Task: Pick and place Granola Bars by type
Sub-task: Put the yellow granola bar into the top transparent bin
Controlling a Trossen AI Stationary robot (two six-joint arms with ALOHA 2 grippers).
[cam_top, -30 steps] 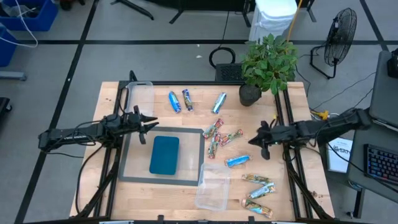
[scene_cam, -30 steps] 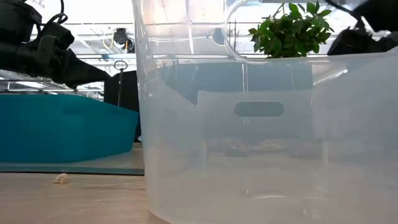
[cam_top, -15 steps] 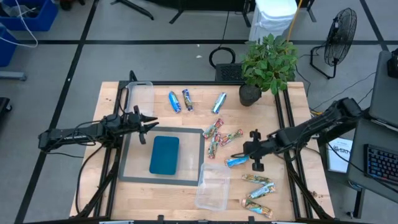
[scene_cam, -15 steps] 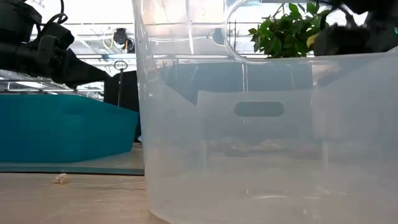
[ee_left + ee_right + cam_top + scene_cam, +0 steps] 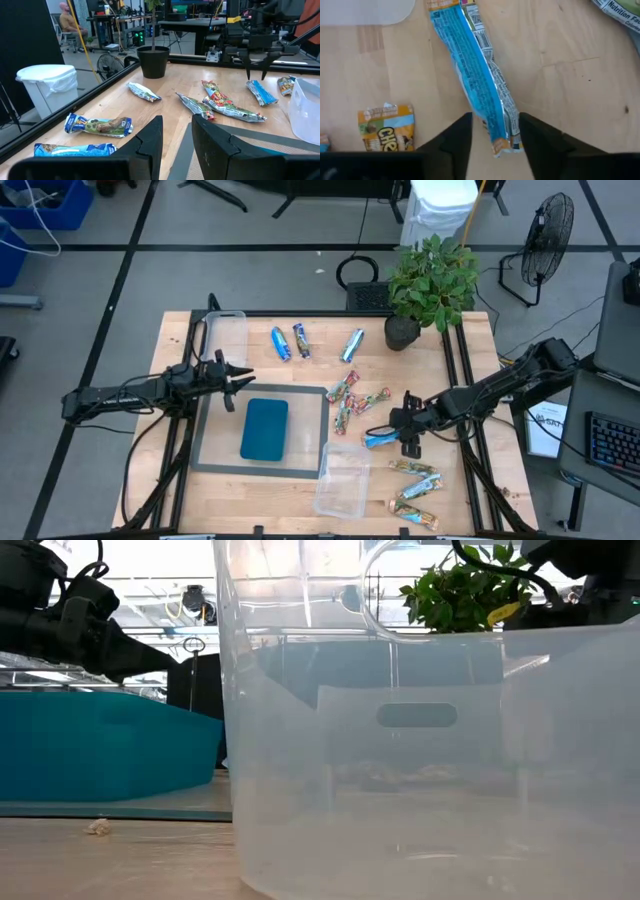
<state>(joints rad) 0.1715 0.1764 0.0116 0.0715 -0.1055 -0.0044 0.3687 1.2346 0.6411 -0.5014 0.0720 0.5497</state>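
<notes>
Fingers of the right claw [image 5: 492,131] stand apart astride the blue bar [image 5: 472,75], seemingly not gripping.

A wooden worktop [image 5: 260,490] stands on a grey floor [image 5: 250,275] marked with dark lines. Beyond the worktop's far edge are a white bin [image 5: 445,205] and a coiled black cable [image 5: 362,272]; a black fan [image 5: 548,225] stands off the far right corner. Blue crates [image 5: 45,205] sit off the far left. A keyboard [image 5: 610,442] lies on a desk past the right edge. In the left wrist view a seated person [image 5: 67,22] shows among desks far back.
</notes>
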